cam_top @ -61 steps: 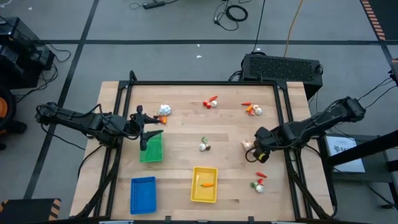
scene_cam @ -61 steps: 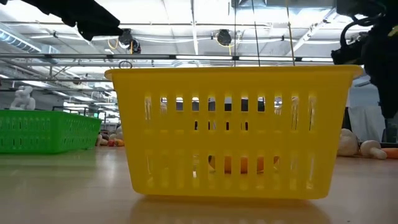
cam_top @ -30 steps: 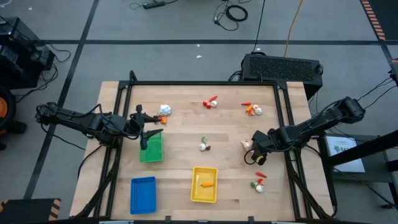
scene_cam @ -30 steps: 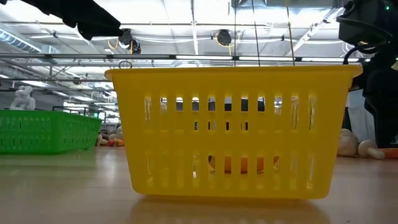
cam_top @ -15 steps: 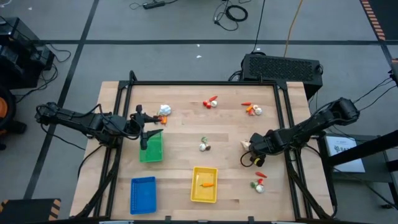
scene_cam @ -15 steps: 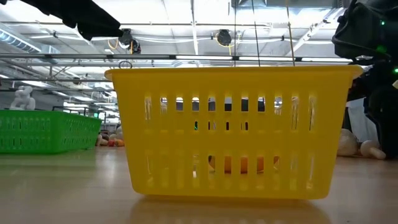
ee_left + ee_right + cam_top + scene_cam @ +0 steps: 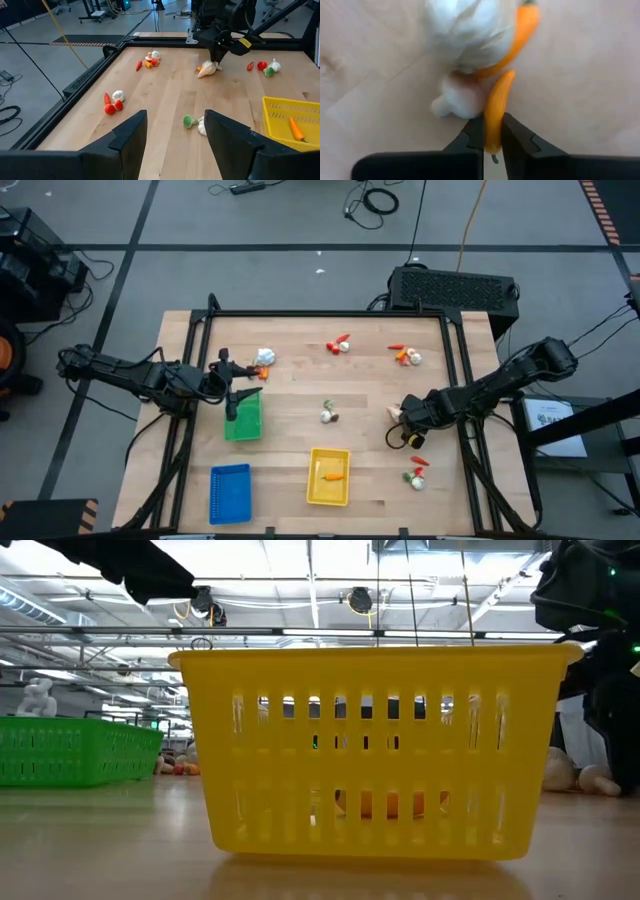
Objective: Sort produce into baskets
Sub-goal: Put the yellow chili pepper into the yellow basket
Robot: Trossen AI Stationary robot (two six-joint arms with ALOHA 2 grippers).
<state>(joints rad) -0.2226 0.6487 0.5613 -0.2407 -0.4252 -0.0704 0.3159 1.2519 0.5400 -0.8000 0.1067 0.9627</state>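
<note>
Produce lies scattered over the tabletop (image 7: 300, 395) in the high view: a white bulb (image 7: 327, 415) mid-table, clusters along the far edge, and a cluster toward the front right. The green basket (image 7: 243, 418), blue basket (image 7: 230, 491) and yellow basket (image 7: 328, 476) sit toward the left and front, the yellow one holding an orange carrot (image 7: 333, 476). The right tool (image 7: 405, 430) is down on a white-and-orange cluster; the left tool (image 7: 238, 396) hovers over the green basket.

The low view shows mostly the yellow basket's slatted wall, something orange behind it.

The left wrist view shows that tool's fingers (image 7: 131, 131) spread, holding nothing, and the right arm far off over a pale bulb (image 7: 207, 69).

In the right wrist view, the tool (image 7: 492, 131) is pinched on one half of an orange carrot (image 7: 497, 110) that touches a white bulb (image 7: 465, 30) and a second carrot (image 7: 517, 37).

The grip is only on one half, so I judge the carrot could pivot or slip out on lifting, or drag its neighbours along.
</note>
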